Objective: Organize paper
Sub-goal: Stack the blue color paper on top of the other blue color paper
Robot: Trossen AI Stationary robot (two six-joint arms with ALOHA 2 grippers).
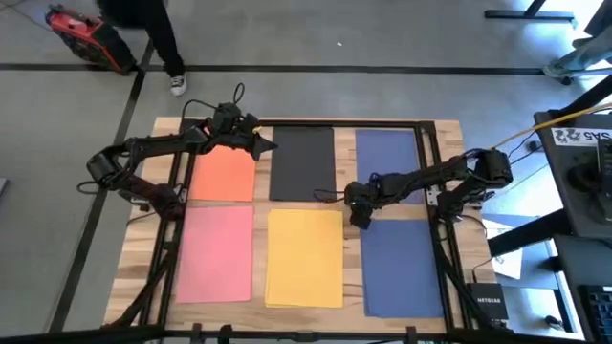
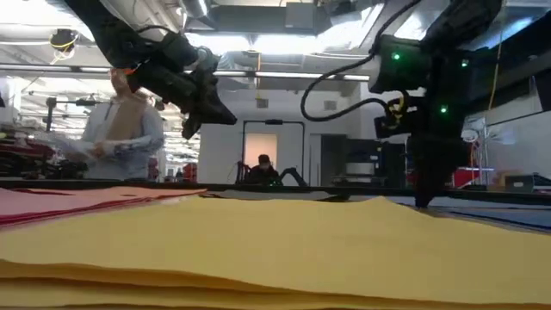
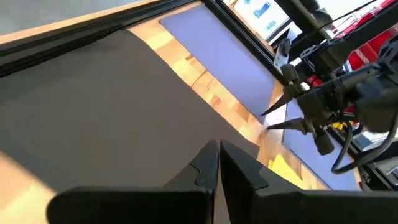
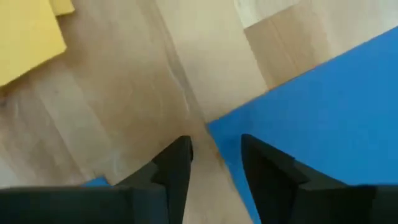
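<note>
Right gripper (image 4: 214, 155) slightly parted, empty, tips straddling the corner of a flat blue paper sheet (image 4: 323, 106) on the wooden tabletop (image 4: 124, 106), yellow sheet (image 4: 28, 31) just beyond. Left gripper (image 3: 219, 163) closed, empty, raised over a black matte sheet (image 3: 93, 106); orange sheet (image 1: 224, 172) beside it, pink sheet (image 1: 215, 253) farther off.

Setting: robotics lab or workshop in an open industrial hall. Evidence: grey floor (image 1: 382, 38) marked with dark lines around a wooden table (image 1: 440, 129) edged in black framing; exposed ducts and strip lights on the ceiling (image 2: 284, 21); benches of equipment (image 2: 508, 182) along the far wall; a doorway (image 2: 261, 146) at the back; a red machine (image 1: 84, 38) on the floor; a person (image 2: 120, 129) standing beyond the table, another seated farther off.
</note>
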